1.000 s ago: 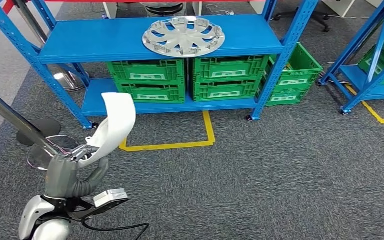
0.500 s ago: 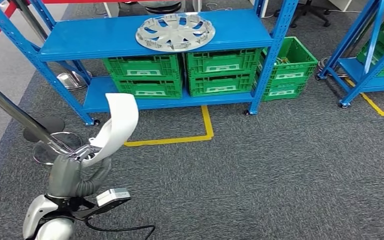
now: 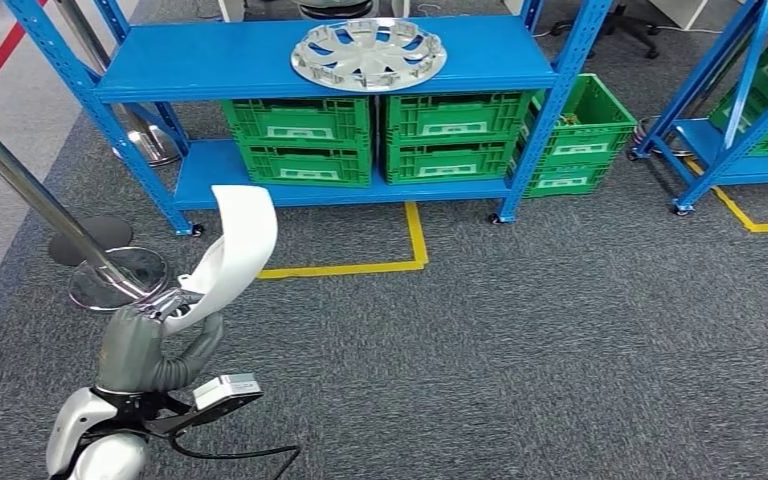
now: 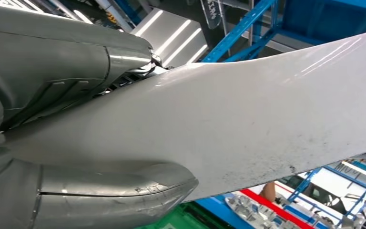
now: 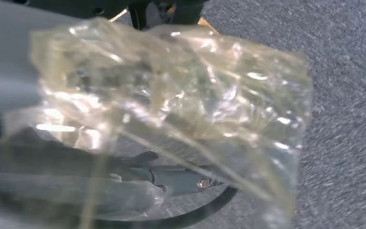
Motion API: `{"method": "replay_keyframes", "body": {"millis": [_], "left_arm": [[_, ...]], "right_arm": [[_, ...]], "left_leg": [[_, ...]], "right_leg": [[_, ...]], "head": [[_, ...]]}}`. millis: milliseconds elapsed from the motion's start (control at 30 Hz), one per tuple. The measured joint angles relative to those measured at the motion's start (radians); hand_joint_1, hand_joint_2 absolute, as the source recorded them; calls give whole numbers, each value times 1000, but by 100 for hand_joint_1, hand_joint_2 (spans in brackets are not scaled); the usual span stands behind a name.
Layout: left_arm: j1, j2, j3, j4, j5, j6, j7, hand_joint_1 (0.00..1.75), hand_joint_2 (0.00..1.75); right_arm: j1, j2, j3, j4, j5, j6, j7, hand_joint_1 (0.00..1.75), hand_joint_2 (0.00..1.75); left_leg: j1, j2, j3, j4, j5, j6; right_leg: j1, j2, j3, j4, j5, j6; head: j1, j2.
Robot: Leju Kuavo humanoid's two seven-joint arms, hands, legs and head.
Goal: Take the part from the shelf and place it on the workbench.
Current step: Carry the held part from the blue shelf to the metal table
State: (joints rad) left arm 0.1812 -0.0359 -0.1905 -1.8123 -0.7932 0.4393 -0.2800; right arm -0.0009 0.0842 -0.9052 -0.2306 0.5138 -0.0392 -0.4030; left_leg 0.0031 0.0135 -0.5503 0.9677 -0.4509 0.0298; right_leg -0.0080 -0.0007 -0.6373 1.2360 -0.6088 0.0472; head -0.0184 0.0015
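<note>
Grey carpet (image 3: 560, 330) w/ yellow floor tape (image 3: 400, 262) fronts one blue shelf unit (image 3: 320, 75) carrying one silver wheel cover (image 3: 368, 53) on its upper deck and four green crates (image 3: 300, 140) on the lower deck, two more stacked on the floor beside it. Left hand (image 3: 145, 345) grips one curved white part (image 3: 235, 250) by its lower end, fingers wrapped round it, held upright over the carpet, well apart from the shelf. Right hand (image 5: 138, 179) sits blurred behind crumpled clear plastic (image 5: 171, 105); finger state can't be told.

Left hand (image 3: 150, 345) low at the robot's side, fingers clamped around a part.
</note>
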Motion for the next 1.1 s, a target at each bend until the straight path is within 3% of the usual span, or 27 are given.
{"method": "replay_keyframes", "body": {"millis": [67, 133, 233, 267, 333, 400, 433, 467, 500, 567, 633, 767, 833, 900, 933, 967, 1000, 1100], "left_arm": [[0, 0, 1, 1, 1, 0, 0, 175, 175], [0, 0, 1, 1, 1, 0, 0, 175, 175], [1, 0, 1, 1, 1, 0, -1, 175, 175], [1, 0, 1, 1, 2, 0, -1, 175, 175], [1, 0, 2, 1, 3, 0, -1, 175, 175], [2, 0, 2, 1, 4, 0, -1, 175, 175], [2, 0, 2, 2, 4, 0, -1, 175, 175], [3, 0, 2, 2, 5, 0, -1, 175, 175], [3, 0, 2, 2, 5, 0, -1, 175, 175], [3, 0, 2, 2, 5, 0, -1, 175, 175], [2, 0, 2, 2, 6, 0, -1, 175, 175], [3, 2, 3, 3, 8, 0, -1, 175, 175], [2, 1, 4, 3, 8, -1, -2, 175, 175], [1, 2, 5, 3, 7, -2, -2, 175, 175], [1, 2, 5, 3, 6, -3, -2, 175, 175], [1, 2, 5, 4, 6, -3, -2, 175, 175], [2, 2, 5, 5, 6, -3, -2, 175, 175], [1, 2, 6, 6, 4, -3, -3, 175, 175]], "right_arm": [[-2, 0, -1, -1, 1, 0, -2, 0, 0], [-4, 0, -2, -1, 3, 1, -3, 0, 0], [-2, 0, -2, -1, 7, 1, -4, 0, 0], [-2, 0, -3, -1, 10, 1, -5, 0, 0], [-3, 0, -7, -1, 15, 2, -5, 0, 0], [-4, 0, -10, -1, 20, 2, -5, 0, 0], [-3, 0, -11, -1, 22, 2, -5, 0, 0], [-3, 0, -12, -1, 25, 3, -5, 0, 0], [-3, 0, -13, -1, 27, 3, -5, 0, 0], [-4, 1, -15, -1, 31, 4, -5, 0, 0], [-5, 4, -16, -1, 32, 5, -6, 0, 0], [-7, 5, -18, -1, 35, 6, -7, 0, 0], [-8, 4, -21, -1, 38, 6, -8, 0, 0], [-8, 4, -25, -1, 42, 7, -9, 0, 0], [-8, 4, -26, -1, 44, 8, -9, 0, 0], [-7, 4, -26, -1, 45, 8, -9, 0, 0], [-7, 4, -27, -1, 46, 8, -9, 0, 0], [-9, 4, -31, -2, 50, 18, -9, 0, 0]], "left_leg": [[0, 0, -9, 5, 8, -8], [-3, 0, -16, 13, 14, -18], [-3, -1, -23, 17, 23, -35], [-1, -2, -29, 27, 12, -41], [1, -5, -59, 101, -52, -51], [3, -6, -106, 237, -135, -57], [4, -6, -120, 288, -156, -57], [4, -6, -118, 306, -158, -56], [3, -6, -97, 284, -142, -53], [1, -6, -16, 154, -84, -39], [-3, -7, 43, 44, -54, -25], [-4, -5, 44, 11, -40, -12], [1, -3, 36, 3, -27, -3], [0, -1, 22, 3, -18, 2], [-1, 0, 15, 4, -13, 3], [-2, 0, 9, 5, -9, 2], [-2, 0, 5, 6, -6, 0], [-3, 0, -1, 13, -1, -9]], "right_leg": [[-5, 0, 101, -154, 50, 4], [-6, 3, 159, -258, 71, -3], [-3, 4, 154, -265, 79, -27], [-4, 2, 152, -265, 84, -36], [-6, -1, 143, -266, 99, -52], [-3, -3, 127, -263, 111, -58], [-1, -3, 118, -260, 116, -58], [0, -3, 110, -256, 119, -59], [2, -3, 103, -253, 121, -58], [5, -2, 96, -247, 124, -57], [10, -1, 89, -242, 129, -50], [8, -2, 73, -236, 134, -26], [6, -1, 44, -176, 86, -16], [2, 0, -10, -46, 10, -7], [0, 0, -32, 11, -14, -4], [-1, 0, -38, 39, -20, -2], [-2, -1, -22, 24, -6, -1], [-4, -1, 99, -178, 73, -3]], "head": [[0, 0], [-2, 0], [-3, 0], [-4, 0], [-7, 0], [-10, 0], [-10, 0], [-10, 0], [-10, 0], [-10, 0], [-9, 0], [-9, 0], [-3, 0], [2, 0], [3, 0], [3, 0], [3, 0], [3, 0]]}}
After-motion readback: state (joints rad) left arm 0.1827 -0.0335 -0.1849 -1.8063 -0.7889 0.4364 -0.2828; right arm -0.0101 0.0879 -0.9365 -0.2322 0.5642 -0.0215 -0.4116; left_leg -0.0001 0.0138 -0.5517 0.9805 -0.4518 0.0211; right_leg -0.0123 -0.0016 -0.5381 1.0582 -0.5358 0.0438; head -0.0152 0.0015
